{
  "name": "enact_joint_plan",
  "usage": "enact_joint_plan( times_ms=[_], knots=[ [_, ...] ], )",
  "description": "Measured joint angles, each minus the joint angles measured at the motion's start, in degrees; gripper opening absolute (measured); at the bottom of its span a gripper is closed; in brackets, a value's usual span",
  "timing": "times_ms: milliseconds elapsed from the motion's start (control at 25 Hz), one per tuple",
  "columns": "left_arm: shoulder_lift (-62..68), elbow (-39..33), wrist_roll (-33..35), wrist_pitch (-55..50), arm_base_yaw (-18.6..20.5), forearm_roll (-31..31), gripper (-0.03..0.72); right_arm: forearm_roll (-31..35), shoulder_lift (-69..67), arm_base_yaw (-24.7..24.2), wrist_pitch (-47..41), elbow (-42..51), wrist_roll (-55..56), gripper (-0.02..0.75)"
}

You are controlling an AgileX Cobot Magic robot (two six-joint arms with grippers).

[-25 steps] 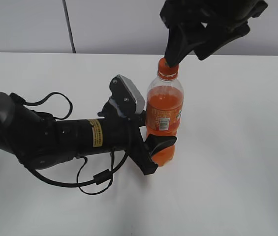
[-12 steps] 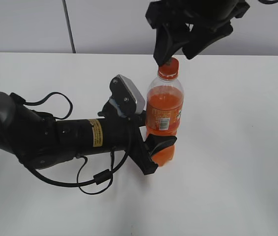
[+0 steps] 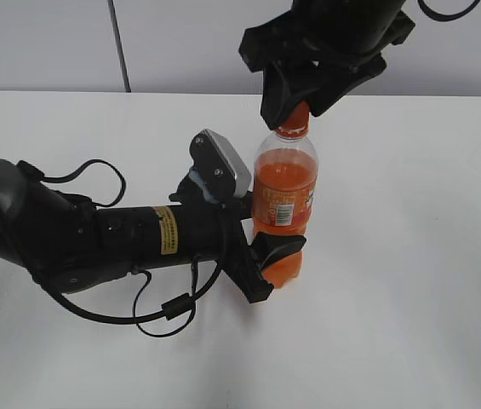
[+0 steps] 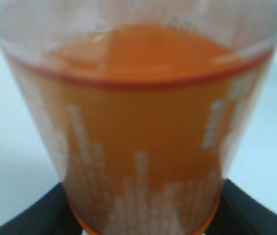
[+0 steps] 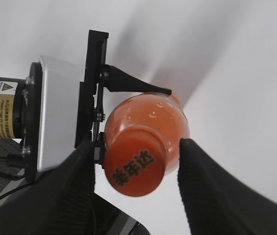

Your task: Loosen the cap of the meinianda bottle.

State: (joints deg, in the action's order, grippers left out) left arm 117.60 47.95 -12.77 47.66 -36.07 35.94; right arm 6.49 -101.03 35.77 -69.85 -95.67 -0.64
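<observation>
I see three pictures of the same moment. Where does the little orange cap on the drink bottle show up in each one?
Exterior view: the cap sits upper middle, atop the bottle, partly hidden between the right claw fingers.
Left wrist view: the cap is not in it; only the bottle's orange body fills the frame.
Right wrist view: the cap is lower centre, seen from above, dark print on top.
Shared landmark: the bottle, gripped low by the left claw.
</observation>
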Motion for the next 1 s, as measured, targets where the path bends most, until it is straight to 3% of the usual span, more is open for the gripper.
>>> enact_joint_plan(
  times_ms=[200, 360, 600, 1000],
  knots=[
    [0.0, 0.0, -0.06, -0.02, 0.0, 0.0, 0.405, -0.01, -0.35, 0.0, 0.0, 0.0, -0.24, 0.385],
    [0.0, 0.0, -0.12, -0.07, 0.0, 0.0, 0.405, -0.01, -0.62, 0.0, 0.06, -0.02, -0.41, 0.274],
    [0.0, 0.0, -0.12, -0.12, 0.0, 0.0, 0.405, -0.01, -0.62, 0.0, 0.06, -0.06, -7.08, 0.274],
    [0.0, 0.0, -0.32, -0.12, 0.0, -0.05, 0.405, -0.23, -0.62, 0.0, 0.07, -0.29, -66.57, 0.272]
  ],
)
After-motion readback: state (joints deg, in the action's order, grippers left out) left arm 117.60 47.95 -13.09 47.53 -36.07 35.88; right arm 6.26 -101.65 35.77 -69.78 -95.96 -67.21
